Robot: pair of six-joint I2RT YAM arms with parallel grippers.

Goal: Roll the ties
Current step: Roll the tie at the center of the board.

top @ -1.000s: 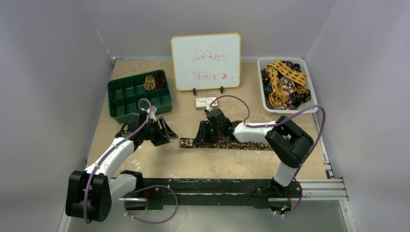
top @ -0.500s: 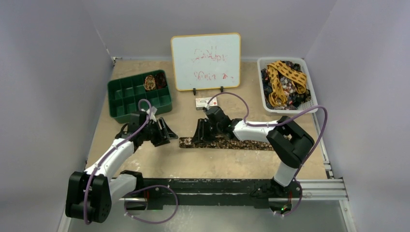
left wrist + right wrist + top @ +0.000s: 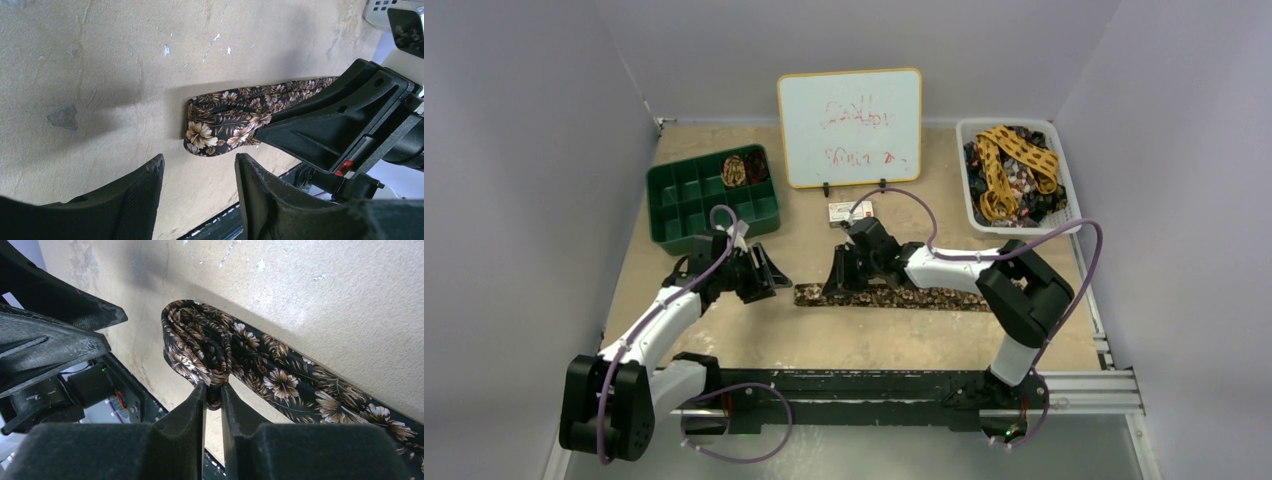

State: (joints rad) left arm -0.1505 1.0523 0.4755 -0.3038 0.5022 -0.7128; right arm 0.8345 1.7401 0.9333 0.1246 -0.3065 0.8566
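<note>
My right gripper (image 3: 212,390) is pinched nearly shut on the first fold of the flowered tie (image 3: 280,385), whose length lies flat on the table (image 3: 874,340), so this roll is barely begun. My left gripper (image 3: 197,170) hangs half open, empty, beside that fold. Rolled ties (image 3: 735,170) sit in the green tray (image 3: 686,200); loose ties (image 3: 1014,170) fill the white bin (image 3: 1024,228).

Laid flat: one floral tie (image 3: 924,298). Rolled: two, tan coil (image 3: 734,170) and darker coil (image 3: 757,168). One green divided tray (image 3: 686,205), one whiteboard (image 3: 849,125), one small box (image 3: 849,211). One white bin (image 3: 965,190); in it one mustard tie (image 3: 1014,165), the rest tangled, uncountable.
</note>
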